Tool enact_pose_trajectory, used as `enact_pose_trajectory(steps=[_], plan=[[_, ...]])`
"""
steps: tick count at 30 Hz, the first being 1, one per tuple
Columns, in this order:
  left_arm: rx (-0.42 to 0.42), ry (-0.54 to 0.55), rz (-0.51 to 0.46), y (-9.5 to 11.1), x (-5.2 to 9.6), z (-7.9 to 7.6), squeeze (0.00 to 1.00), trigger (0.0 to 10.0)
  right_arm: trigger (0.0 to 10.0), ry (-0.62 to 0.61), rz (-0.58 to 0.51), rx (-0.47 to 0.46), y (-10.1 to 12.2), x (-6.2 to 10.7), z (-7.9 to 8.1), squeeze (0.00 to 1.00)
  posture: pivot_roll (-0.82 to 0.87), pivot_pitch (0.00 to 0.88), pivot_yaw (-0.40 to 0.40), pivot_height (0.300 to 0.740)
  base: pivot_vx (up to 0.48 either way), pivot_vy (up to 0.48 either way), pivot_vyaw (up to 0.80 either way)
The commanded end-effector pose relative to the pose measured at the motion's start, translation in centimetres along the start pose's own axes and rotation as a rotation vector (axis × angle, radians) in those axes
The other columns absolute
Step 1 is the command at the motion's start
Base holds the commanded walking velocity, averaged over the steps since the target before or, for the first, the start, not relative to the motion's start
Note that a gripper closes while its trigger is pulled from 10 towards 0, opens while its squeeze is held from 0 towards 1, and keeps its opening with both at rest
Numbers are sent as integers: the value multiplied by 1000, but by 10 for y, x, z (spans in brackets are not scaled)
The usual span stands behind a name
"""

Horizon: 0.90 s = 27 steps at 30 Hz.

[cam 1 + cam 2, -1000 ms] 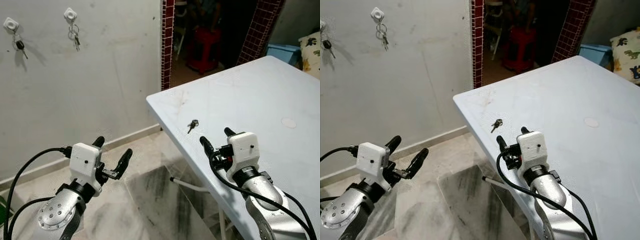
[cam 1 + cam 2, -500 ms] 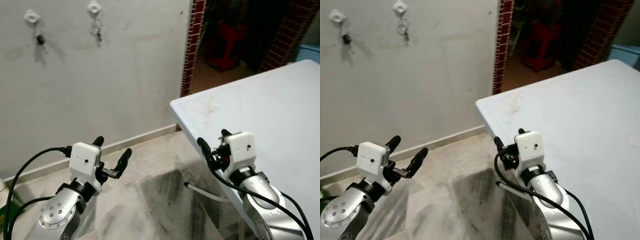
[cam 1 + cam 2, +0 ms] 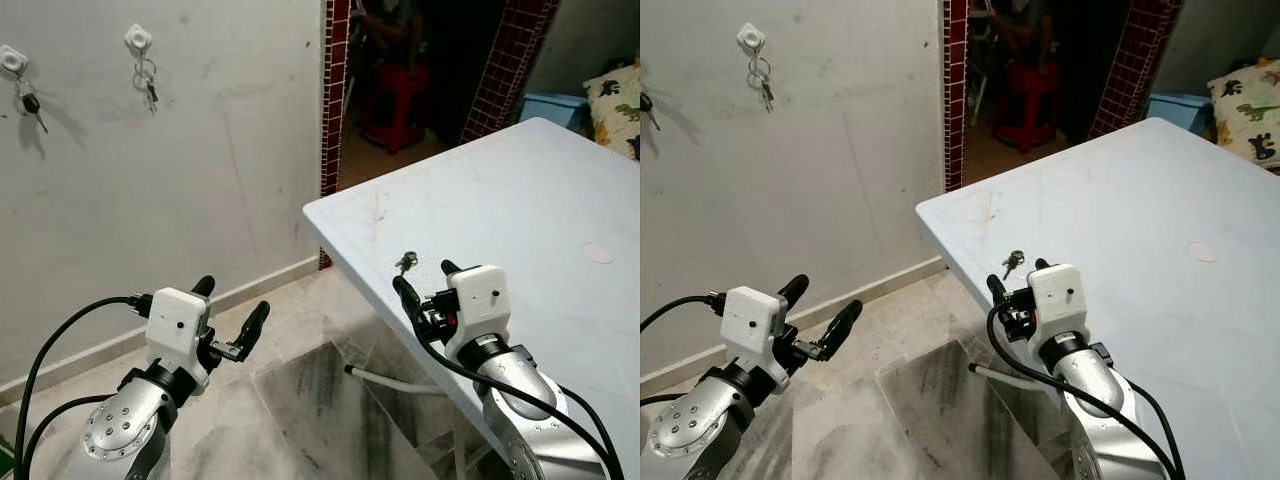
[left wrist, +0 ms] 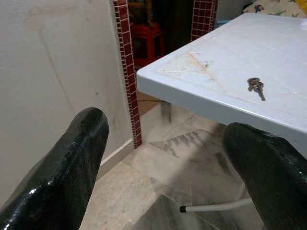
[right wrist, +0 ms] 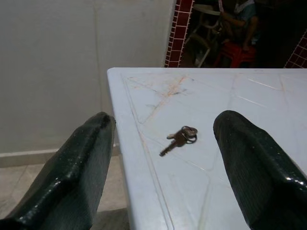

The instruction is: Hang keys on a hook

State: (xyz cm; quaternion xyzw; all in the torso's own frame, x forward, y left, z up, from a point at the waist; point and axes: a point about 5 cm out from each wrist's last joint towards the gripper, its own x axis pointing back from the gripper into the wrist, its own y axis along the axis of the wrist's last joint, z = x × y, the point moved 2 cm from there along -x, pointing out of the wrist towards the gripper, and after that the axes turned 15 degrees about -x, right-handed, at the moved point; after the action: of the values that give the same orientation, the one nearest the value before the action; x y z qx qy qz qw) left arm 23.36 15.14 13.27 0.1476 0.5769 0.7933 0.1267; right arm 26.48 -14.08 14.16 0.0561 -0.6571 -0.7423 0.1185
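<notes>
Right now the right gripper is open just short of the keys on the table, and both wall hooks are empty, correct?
Not quite. The right gripper is open near the keys on the table, but the left eye view shows both wall hooks already holding keys.

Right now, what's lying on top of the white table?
A small bunch of keys near the white table's front edge, just ahead of the open right gripper. The table's near-right part is covered by that arm.

Dim, uneven indoor light; sharp pictures, dark doorway behind.
</notes>
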Motion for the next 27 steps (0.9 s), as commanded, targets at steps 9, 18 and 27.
enact_pose_trajectory(steps=[9, 18, 27], plan=[[-8, -19, -5, 1, -1, -3, 0, 10000, 10000, -5, -13, 3, 4, -5, 2, 0, 84, 36, 35, 740, 296, 0, 0], [-9, -24, -6, 0, -1, -4, 0, 10000, 10000, -14, -19, 5, 5, -7, 2, 0, 84, 39, 34, 740, 437, 0, 0], [-11, -27, 0, -1, -2, -6, 0, 10000, 10000, -16, -19, 6, 5, -7, 2, 0, 82, 36, 37, 740, 443, 0, 0]])
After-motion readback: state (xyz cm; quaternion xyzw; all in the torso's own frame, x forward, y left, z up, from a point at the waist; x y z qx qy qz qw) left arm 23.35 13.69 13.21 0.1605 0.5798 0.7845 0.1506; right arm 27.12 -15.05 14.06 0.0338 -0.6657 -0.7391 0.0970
